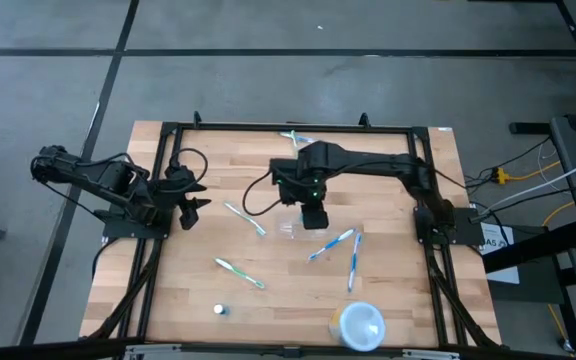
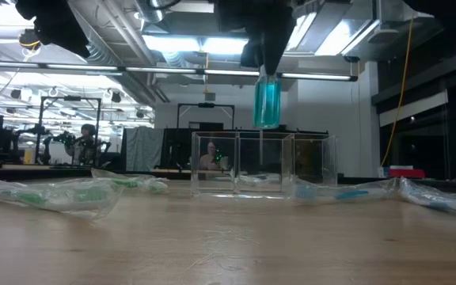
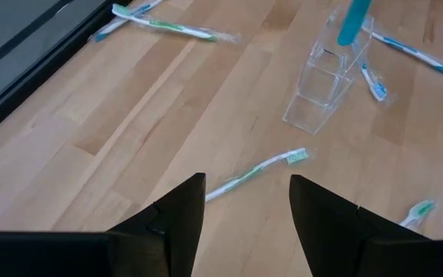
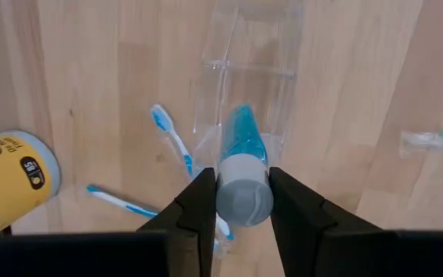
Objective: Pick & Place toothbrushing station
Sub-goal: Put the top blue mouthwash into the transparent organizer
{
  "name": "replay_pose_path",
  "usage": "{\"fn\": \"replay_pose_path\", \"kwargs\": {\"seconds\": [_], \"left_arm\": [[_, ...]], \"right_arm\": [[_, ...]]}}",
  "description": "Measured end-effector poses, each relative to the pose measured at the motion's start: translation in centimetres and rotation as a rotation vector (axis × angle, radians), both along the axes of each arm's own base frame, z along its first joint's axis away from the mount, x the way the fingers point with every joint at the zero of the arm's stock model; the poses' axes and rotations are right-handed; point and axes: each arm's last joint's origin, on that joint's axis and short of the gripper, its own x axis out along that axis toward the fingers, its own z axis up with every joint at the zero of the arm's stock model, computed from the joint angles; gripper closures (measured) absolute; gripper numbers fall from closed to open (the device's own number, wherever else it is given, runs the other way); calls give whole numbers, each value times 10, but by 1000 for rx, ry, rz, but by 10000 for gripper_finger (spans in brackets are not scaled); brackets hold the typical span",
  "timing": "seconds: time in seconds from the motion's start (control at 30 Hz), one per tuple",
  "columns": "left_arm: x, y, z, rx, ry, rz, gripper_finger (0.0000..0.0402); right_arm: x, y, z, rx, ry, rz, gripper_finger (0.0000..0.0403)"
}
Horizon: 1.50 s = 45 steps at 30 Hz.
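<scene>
Spanning bright workshop: wooden table (image 1: 389, 135)

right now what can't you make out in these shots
- High view: the right tool hides the blue tube it grips and most of the clear holder beneath.
- Low view: the tube is cut off above by the tool; whether its tip is over a compartment is unclear.
- High view: the small object near the front edge is too small to identify.

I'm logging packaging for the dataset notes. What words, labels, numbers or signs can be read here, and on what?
Yellow cup: a round black mark and a small black label, both too blurred to read.
Tube held in the right gripper: no print visible.
White sign by the table's right frame: black text, only partly readable, something like 'A5 A'.
</scene>
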Motion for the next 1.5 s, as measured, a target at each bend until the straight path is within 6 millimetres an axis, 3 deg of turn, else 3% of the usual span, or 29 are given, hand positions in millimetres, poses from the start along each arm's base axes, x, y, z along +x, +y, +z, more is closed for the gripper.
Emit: {"fn": "replay_pose_path", "kwargs": {"seconds": [0.67,1.17,1.33,1.5], "left_arm": [[0,1,0,41,6,-7,217],[0,2,1,95,11,-7,217],[0,2,0,95,13,-7,217],[3,1,-1,99,30,-8,217]], "right_arm": [[21,-3,-40,-26,27,8,306],[18,4,-69,-75,84,-38,306],[12,5,-64,-91,24,-60,306],[8,6,-72,-65,11,-81,306]]}}
